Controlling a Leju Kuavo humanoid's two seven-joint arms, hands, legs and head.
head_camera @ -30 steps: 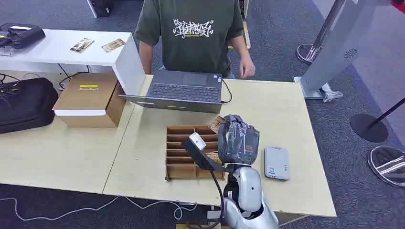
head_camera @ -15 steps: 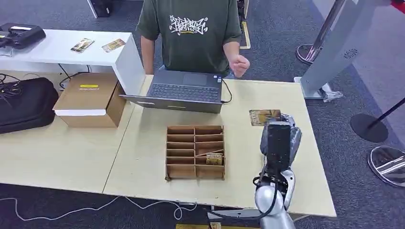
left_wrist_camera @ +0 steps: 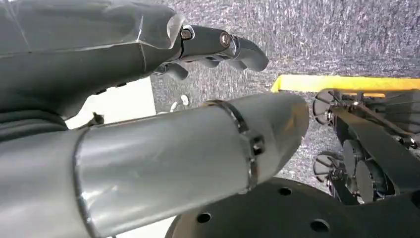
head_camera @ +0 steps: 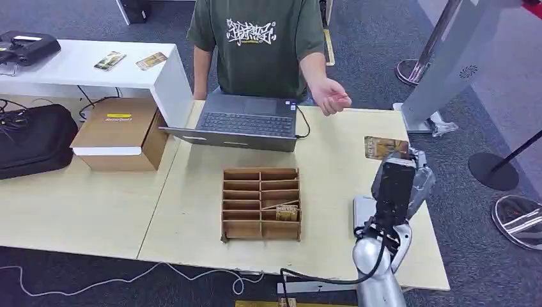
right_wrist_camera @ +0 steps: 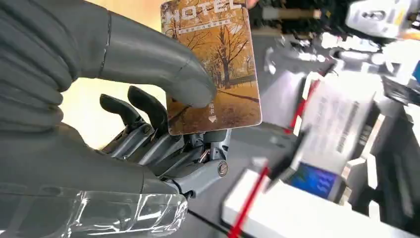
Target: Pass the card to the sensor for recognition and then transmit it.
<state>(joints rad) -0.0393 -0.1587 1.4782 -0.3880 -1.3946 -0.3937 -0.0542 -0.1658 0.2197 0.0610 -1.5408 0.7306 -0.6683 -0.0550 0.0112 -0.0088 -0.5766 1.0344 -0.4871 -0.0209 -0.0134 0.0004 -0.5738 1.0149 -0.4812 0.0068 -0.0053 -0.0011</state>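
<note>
My right hand [head_camera: 409, 176] is raised over the table's right side and holds a hotel card [head_camera: 385, 146] printed with autumn trees. In the right wrist view the thumb [right_wrist_camera: 163, 64] presses the card [right_wrist_camera: 215, 64] against the dark fingers [right_wrist_camera: 148, 119]. The grey flat sensor [head_camera: 359, 214] lies on the table below, partly hidden by my forearm. A person in a green shirt stands behind the table and holds out a hand [head_camera: 330, 99], palm up, beyond the card. My left hand [left_wrist_camera: 213, 44] hangs over grey carpet, fingers loosely curved, holding nothing.
A wooden slotted organizer [head_camera: 261, 203] with another card [head_camera: 287, 212] in it sits mid-table. An open laptop [head_camera: 246, 120] lies at the far edge. A cardboard box [head_camera: 120, 131] and a black bag [head_camera: 32, 137] stand left. A grey kiosk base [head_camera: 425, 118] stands right.
My right hand has swung the card from above the organizer to the right, past the sensor, toward the table's right side. The person's hand has come forward, palm up.
</note>
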